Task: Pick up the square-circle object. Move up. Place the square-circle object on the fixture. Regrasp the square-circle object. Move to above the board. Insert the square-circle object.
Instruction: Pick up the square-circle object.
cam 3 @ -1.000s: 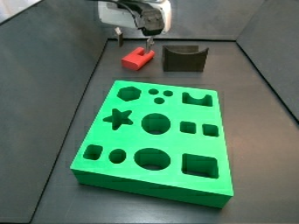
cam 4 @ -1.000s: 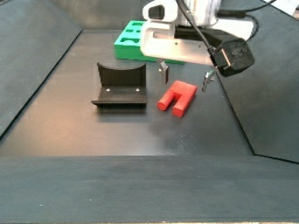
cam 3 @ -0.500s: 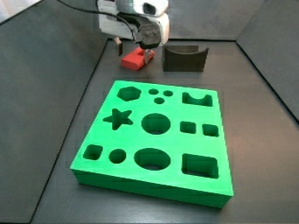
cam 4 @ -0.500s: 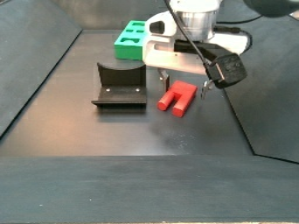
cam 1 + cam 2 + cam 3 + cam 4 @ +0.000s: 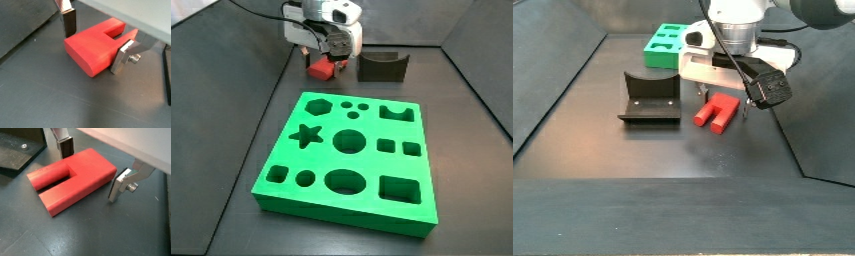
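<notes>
Two silver finger plates are bracketing the small red plastic square-circle object [image 5: 70, 178] on the dark floor

The two-finger gripper [image 5: 90, 170] is sitting low with its jaws open, one finger [image 5: 65, 147] on each flank and neither pad visibly pressing, probably to close squarely; just beside is standing the dark L-shaped fixture [image 5: 649, 97], and farther off the bright green board [image 5: 663, 42] is lying

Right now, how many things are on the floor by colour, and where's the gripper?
Red: 1, the square-circle object
Green: 1, the board
Dark: 1, the fixture
Total: 3
The gripper straddles the square-circle object, jaws open.
</notes>
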You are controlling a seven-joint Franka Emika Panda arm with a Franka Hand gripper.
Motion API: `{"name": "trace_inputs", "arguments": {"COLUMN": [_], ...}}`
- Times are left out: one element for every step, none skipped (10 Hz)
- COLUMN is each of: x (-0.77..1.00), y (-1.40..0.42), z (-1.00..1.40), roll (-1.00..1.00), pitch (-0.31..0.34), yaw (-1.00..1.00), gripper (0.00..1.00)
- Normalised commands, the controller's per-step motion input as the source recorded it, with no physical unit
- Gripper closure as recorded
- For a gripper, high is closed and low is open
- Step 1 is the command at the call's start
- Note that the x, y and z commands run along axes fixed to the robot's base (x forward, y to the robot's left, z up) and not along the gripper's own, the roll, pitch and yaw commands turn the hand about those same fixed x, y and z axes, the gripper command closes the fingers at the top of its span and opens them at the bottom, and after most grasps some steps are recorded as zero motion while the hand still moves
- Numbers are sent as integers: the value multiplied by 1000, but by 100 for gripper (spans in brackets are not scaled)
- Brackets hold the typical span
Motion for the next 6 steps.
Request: {"name": "trace_inputs", "arguments": {"x": [0, 0, 0, 0, 0, 0], "y": [29, 26, 0, 0, 0, 0], "z": [-143, -80, 0, 0, 0, 0], "roll": [-164, -96, 0, 0, 0, 0], "pitch": [-84, -44, 0, 0, 0, 0], "yaw": [0, 0, 0, 0, 0, 0], "gripper": [0, 0, 0, 100, 100, 100]}}
